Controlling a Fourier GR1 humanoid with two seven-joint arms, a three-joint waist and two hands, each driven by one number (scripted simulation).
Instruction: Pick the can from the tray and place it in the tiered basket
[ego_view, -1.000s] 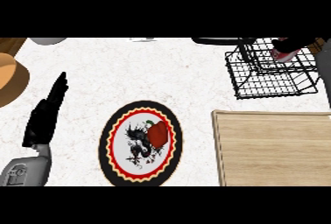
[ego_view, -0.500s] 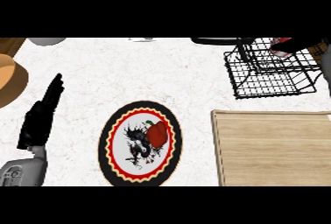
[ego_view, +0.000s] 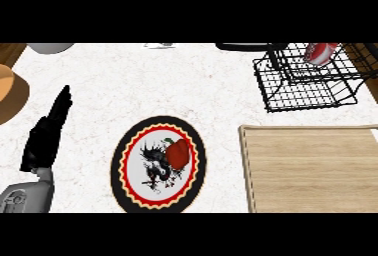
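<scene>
The wooden tray (ego_view: 314, 167) at lower right lies bare, and the can (ego_view: 322, 52) sits in the upper tier of the wire basket (ego_view: 306, 80), so the placing step looks as good as done. What is left, I judge, is drawing the right hand clear (it does not show in this view). The patterned plate (ego_view: 159, 164) lies beside the tray. The left hand (ego_view: 50, 132) rests at the left edge, fingers straight. Nothing blocks the basket.

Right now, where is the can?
Head view, top right: the can sits in the upper tier of the black wire basket, beyond the wooden tray.
</scene>
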